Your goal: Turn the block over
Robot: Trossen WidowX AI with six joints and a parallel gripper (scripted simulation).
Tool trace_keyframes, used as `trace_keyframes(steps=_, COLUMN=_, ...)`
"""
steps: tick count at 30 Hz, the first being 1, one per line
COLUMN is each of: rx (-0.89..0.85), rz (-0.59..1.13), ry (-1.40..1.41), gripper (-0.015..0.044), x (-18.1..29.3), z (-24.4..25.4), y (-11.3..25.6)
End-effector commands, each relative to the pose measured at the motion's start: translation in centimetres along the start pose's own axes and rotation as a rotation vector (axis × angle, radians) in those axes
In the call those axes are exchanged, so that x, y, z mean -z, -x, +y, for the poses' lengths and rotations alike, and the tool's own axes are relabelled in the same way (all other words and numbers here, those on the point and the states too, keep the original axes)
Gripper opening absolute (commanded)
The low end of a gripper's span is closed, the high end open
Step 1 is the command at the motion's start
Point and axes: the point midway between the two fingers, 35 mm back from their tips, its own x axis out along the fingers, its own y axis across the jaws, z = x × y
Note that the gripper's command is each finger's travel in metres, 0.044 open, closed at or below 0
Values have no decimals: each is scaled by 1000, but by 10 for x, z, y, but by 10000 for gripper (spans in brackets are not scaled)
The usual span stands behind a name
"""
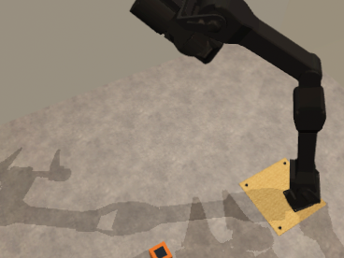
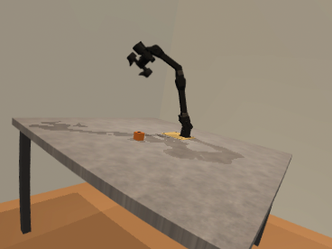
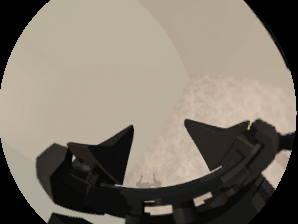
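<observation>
The orange block [image 1: 160, 244] [image 2: 139, 136] rests on the table. A dark square mark shows on its upper face in the top view, at the bottom edge of that view. My gripper [image 2: 134, 66] [image 3: 159, 125] is open, with nothing between its fingers. In the exterior view it is raised high above the table, well clear of the block. The top view shows the gripper only in part, at the top edge. The block does not show in the wrist view.
The arm's base stands on a yellow plate [image 1: 262, 187] [image 2: 170, 134] with small dark dots near its corners. The table [image 1: 117, 140] [image 2: 203, 189] carries the arm's shadow. The table's near edge runs diagonally in the exterior view.
</observation>
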Motion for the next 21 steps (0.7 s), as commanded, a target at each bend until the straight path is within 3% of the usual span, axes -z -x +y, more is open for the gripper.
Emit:
trace_keyframes(steps=1, rx=-1, rz=8, ry=15, gripper=426, x=3, z=0, y=0)
trace_keyframes(steps=11, rx=-144, rz=457, ry=854, gripper=440, x=161, z=-18, y=47)
trace_keyframes(steps=21, rx=-478, rz=876, ry=1663, gripper=440, x=288, z=-90, y=134)
